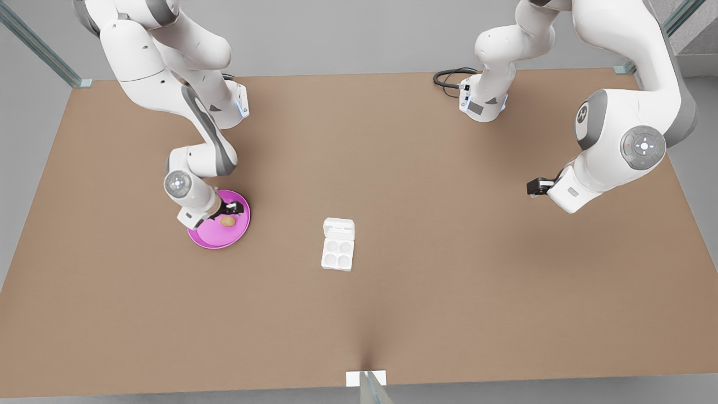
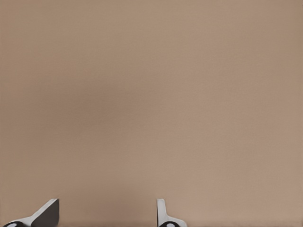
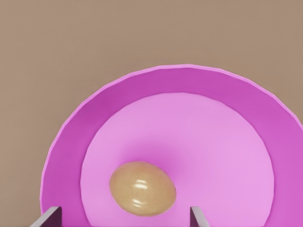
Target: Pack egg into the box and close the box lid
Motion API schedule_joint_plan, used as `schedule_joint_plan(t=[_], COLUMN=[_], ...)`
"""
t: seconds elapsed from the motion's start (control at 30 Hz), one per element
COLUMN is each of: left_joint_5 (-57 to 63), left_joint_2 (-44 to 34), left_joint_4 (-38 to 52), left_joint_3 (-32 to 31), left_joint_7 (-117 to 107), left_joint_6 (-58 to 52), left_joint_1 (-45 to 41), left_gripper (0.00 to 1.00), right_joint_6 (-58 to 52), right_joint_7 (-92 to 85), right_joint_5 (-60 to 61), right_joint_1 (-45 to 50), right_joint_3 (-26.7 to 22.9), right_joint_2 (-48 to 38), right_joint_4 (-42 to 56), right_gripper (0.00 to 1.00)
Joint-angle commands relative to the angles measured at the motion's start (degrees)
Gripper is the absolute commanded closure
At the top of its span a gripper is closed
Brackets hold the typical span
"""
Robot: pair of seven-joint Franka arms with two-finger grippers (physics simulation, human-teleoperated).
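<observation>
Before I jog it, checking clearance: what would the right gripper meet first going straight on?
Likely the egg, lying between the open right gripper fingers on the pink plate; depth unclear.

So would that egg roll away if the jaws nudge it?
Probably: the egg is rounded and lies loose on the plate, though the raised rim may stop it. Its glossy shell looks slippery, so the open right gripper could squeeze it out.
</observation>
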Motion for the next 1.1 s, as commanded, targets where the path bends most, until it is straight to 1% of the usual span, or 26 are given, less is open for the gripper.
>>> schedule_joint_plan(t=[0.0, 0.3, 0.37, 0.43, 0.47, 0.5, 0.6, 0.63, 0.67, 0.7, 0.77, 0.9, 1.0, 1.07], left_joint_5=[0.04, 0.12, 0.92, 1.00, 1.00, 1.00, 1.35, 1.44, 1.35, 1.35, 1.35, 1.35, 1.35, 1.35], left_joint_2=[-0.06, -1.55, -2.25, -2.34, -2.34, -2.34, -2.17, -1.99, -1.90, -1.99, -2.08, -1.99, -2.08, -1.99], left_joint_4=[0.06, 0.32, 0.32, 0.32, 0.41, 0.58, 0.41, 0.49, 0.41, 0.41, 0.49, 0.49, 0.76, 0.76], left_joint_3=[-0.01, -0.10, -1.68, -1.77, -1.77, -1.77, -1.86, -1.95, -1.95, -1.95, -1.95, -1.95, -1.95, -1.95], left_joint_7=[-0.08, -0.08, -0.16, -0.25, -0.16, -0.16, -0.08, -0.08, -0.08, -0.08, -0.08, -0.16, -0.16, -0.16], left_joint_6=[-0.13, -1.97, -2.32, -3.11, -3.38, -3.64, -3.64, -3.47, -3.47, -3.55, -3.64, -3.73, -3.99, -3.99], left_joint_1=[-0.02, -0.19, -0.11, -0.02, -0.02, -0.02, 0.42, 0.51, 0.60, 0.51, 0.51, 0.60, 0.60, 0.60], left_gripper=[0.00, 0.00, 0.00, 0.00, 0.00, 0.00, 0.00, 0.00, 0.00, 0.00, 0.00, 0.00, 0.00, 0.00], right_joint_6=[2.58, 5.22, 6.71, 6.80, 6.80, 6.80, 6.80, 6.80, 6.80, 6.80, 6.80, 6.10, 2.85, -0.31], right_joint_7=[0.85, 0.85, 0.85, 0.85, 0.85, 0.85, 0.85, 0.85, 0.85, 0.85, 0.85, 0.85, 0.94, 1.20], right_joint_5=[-0.66, -2.33, -2.33, -2.33, -2.33, -2.33, -2.42, -2.33, -2.33, -2.33, -2.33, -2.51, -2.51, -2.51], right_joint_1=[-0.34, -1.31, -1.40, -1.40, -1.40, -1.40, -1.48, -1.48, -1.40, -1.40, -1.40, -1.66, -1.57, -1.22], right_joint_3=[-0.06, -0.06, -0.06, -0.06, -0.06, -0.06, -0.06, -0.06, -0.06, -0.06, -0.06, -0.06, -0.06, -0.06], right_joint_2=[0.79, 3.87, 4.93, 5.28, 5.28, 5.28, 5.28, 5.28, 5.28, 5.28, 5.36, 3.79, 1.50, 1.23], right_joint_4=[0.19, 0.37, 0.37, 0.37, 0.37, 0.37, 0.37, 0.37, 0.37, 0.37, 0.37, 0.37, 0.46, 2.48], right_gripper=[0.00, 0.00, 0.00, 0.00, 0.05, 0.22, 0.29, 0.36, 0.39, 0.41, 0.48, 0.48, 0.48, 0.48])
